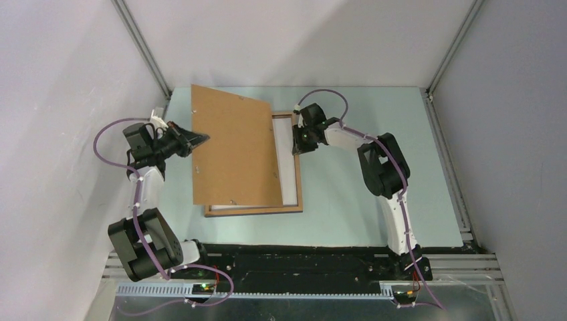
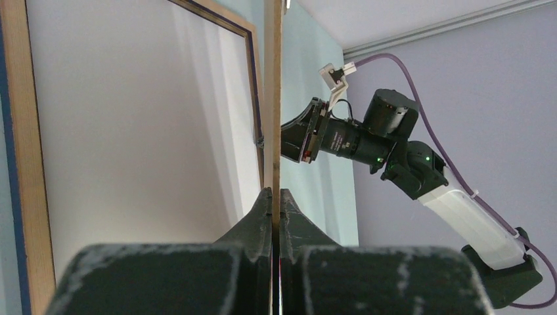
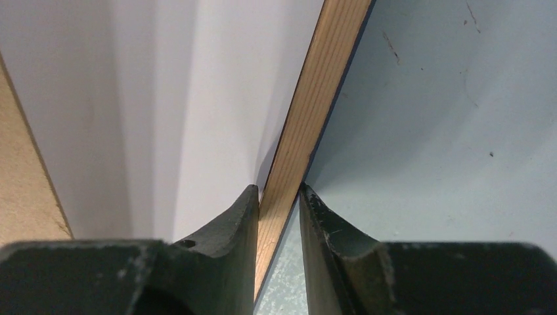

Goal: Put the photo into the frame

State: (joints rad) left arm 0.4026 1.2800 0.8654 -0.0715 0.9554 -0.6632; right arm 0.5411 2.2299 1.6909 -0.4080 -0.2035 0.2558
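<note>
We log: left gripper (image 2: 276, 193) pinching solid brown backing board (image 1: 231, 147) at its 9 o'clock edge, board tilted up | right gripper (image 3: 277, 190) pinching thin wood-brown rectangular frame (image 1: 254, 210) at 3 o'clock rail | white-backed photo (image 1: 289, 174) lying inside frame, mid pale-green surface (image 1: 361, 200).

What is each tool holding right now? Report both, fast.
Left tool: closed on the brown backing board edge.
Right tool: closed around the frame, on its wooden rail.
</note>
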